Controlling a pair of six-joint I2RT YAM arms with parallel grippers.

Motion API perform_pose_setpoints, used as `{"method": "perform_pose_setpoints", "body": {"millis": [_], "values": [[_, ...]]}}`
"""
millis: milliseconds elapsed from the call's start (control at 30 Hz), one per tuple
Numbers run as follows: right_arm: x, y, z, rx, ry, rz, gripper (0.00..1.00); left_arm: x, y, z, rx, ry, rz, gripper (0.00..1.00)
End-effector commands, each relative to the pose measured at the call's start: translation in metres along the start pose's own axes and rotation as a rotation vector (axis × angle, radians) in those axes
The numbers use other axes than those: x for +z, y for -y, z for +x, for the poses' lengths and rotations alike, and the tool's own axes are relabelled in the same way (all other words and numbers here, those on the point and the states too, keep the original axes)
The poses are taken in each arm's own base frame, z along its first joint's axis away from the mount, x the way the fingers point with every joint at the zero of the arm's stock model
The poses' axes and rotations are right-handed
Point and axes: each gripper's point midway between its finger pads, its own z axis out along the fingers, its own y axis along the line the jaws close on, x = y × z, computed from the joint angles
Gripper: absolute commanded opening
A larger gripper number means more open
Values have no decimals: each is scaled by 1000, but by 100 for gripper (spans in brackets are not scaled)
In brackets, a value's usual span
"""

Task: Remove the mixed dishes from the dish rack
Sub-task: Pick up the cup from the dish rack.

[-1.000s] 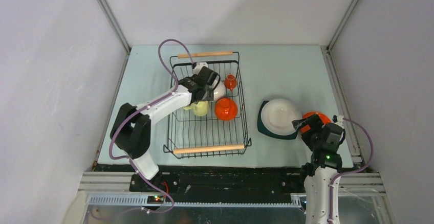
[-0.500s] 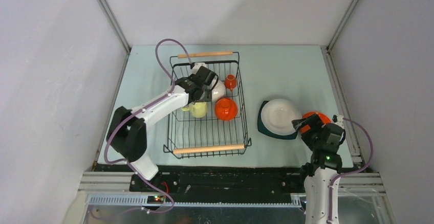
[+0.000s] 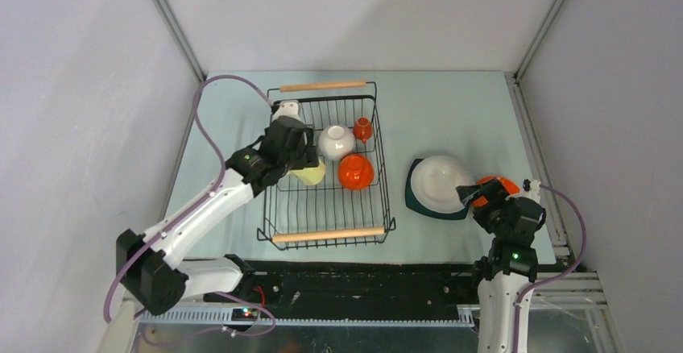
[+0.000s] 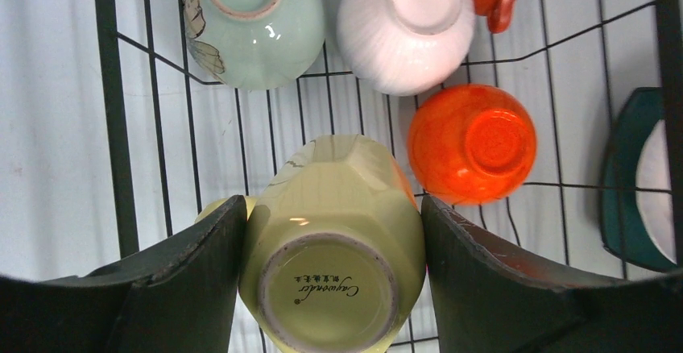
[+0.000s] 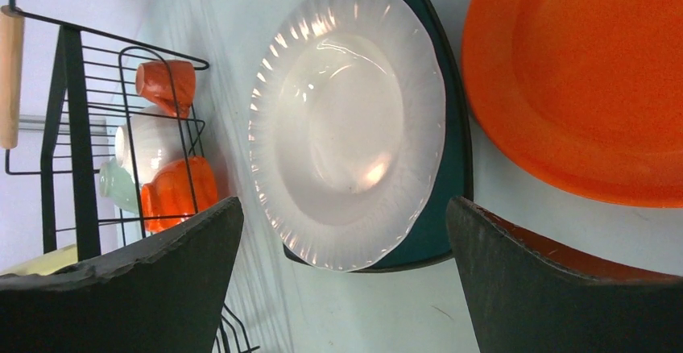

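Pale table (image 3: pixel 451 111), dish rack (image 3: pixel 329 234) holding bowls (image 3: pixel 336 141), cup (image 4: pixel 334 240)

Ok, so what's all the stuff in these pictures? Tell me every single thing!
dish rack: 1, black wire with wooden handles, left part of table
yellow mug: 1, pale yellow, bottom up, held above the rack
green bowl: 1, pale green, upside down, rack's far left
white bowl: 1, white, upside down beside green bowl
orange bowl: 1, orange, upside down in rack
orange cup: 1, small, rack's far right
teal plate: 1, dark teal, right of rack
white dish: 1, white, on teal plate
orange plate: 1, right of teal plate
table: 1, pale green
left gripper: 1, black, gripping yellow mug
right gripper: 1, black, open above plates
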Motion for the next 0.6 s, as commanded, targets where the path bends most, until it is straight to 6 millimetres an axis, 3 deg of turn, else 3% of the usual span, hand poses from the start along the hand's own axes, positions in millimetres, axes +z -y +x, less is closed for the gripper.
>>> {"method": "perform_pose_setpoints", "body": {"millis": [0,333,567], "values": [[-10,-25,-18,-65,63,-85,99,-29,15,-38,-79,159,125,0],[-20,-49,-21,-116,84,-199,100,-70,21,-50,-197,261,278,0],[-36,-89,-15,-193,49,-408,100,-87,30,-50,-276,285,374,0]]}}
